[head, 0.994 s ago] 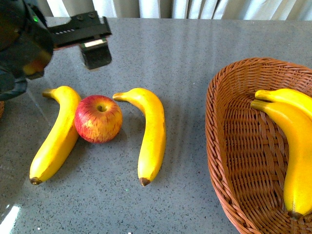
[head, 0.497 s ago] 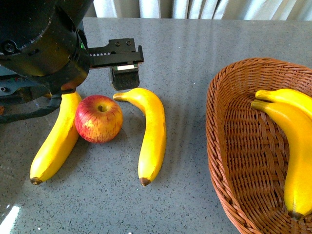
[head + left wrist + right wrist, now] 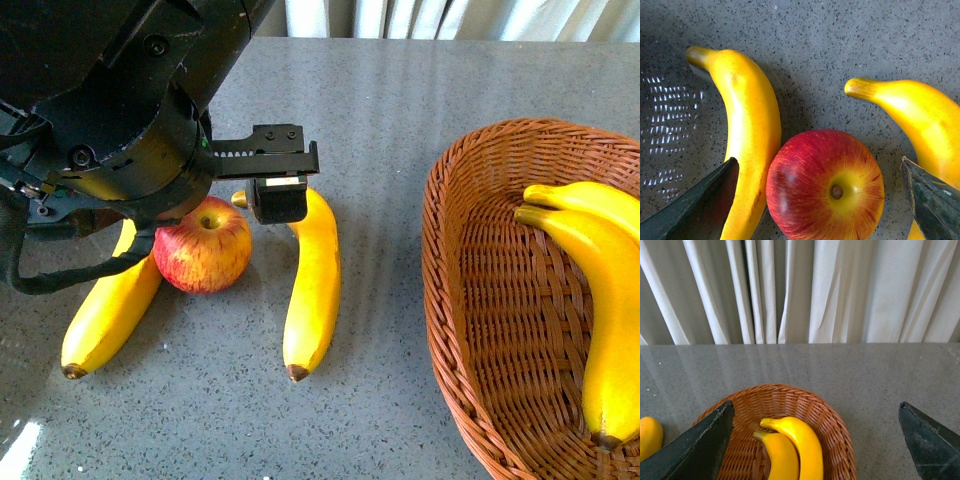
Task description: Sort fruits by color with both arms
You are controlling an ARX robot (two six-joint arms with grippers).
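A red apple [image 3: 203,247] streaked with yellow lies on the grey table between two bananas, one on its left [image 3: 108,308] and one on its right [image 3: 312,285]. My left gripper [image 3: 818,160] hangs open just above the apple [image 3: 825,185], its fingers straddling it over the flanking bananas [image 3: 747,125] [image 3: 920,115]. From the front, one of its fingertips [image 3: 278,203] shows over the right banana's stem end; the arm's body hides the other. My right gripper [image 3: 815,403] is open and empty, held back in front of the wicker basket [image 3: 832,432]. That basket holds two bananas [image 3: 795,445].
The brown wicker basket [image 3: 440,260] stands at the table's right with its two bananas [image 3: 605,300] toward its right side. White curtains [image 3: 800,290] hang behind the table. The left arm's bulky black body [image 3: 110,110] covers the table's back left.
My left arm has swung right and down, from the back left corner to just over the apple. The fruits and the basket have not moved.
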